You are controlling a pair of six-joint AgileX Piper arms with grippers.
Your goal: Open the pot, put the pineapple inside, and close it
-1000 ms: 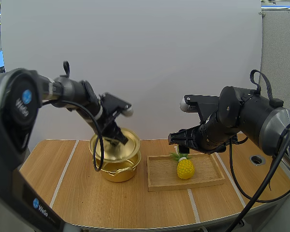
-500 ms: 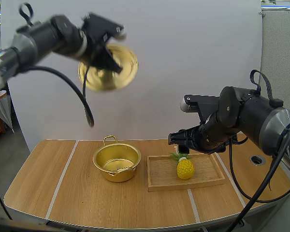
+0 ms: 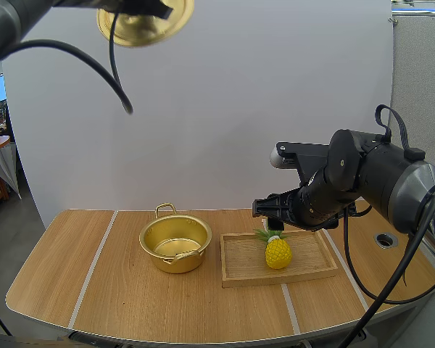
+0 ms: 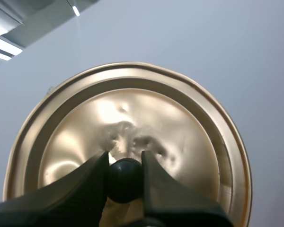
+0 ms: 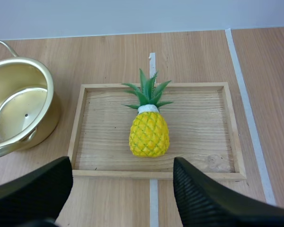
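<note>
The golden pot (image 3: pixel 175 243) stands open on the table, bare inside (image 5: pixel 16 111). Its golden lid (image 3: pixel 141 22) hangs high above the table, held by my left gripper (image 3: pixel 143 6). In the left wrist view the left gripper (image 4: pixel 125 166) is shut on the lid's black knob (image 4: pixel 125 176), with the lid (image 4: pixel 180 137) seen from its knob side. A yellow pineapple (image 3: pixel 278 251) with green leaves lies on the wooden tray (image 3: pixel 239 264) to the right of the pot. My right gripper (image 3: pixel 274 216) hovers open just above and behind the pineapple (image 5: pixel 149 135), its fingers (image 5: pixel 206 198) wide apart over the tray's (image 5: pixel 203 123) near edge.
The tray lies close beside the pot's right side. White tape lines (image 3: pixel 94 264) cross the wooden table. A small round hole (image 3: pixel 385 238) sits near the table's right edge. Bare table lies left of the pot and in front of it.
My left arm has lifted the lid off the pot and carried it far up to the top of the high view. The right arm has stayed still.
</note>
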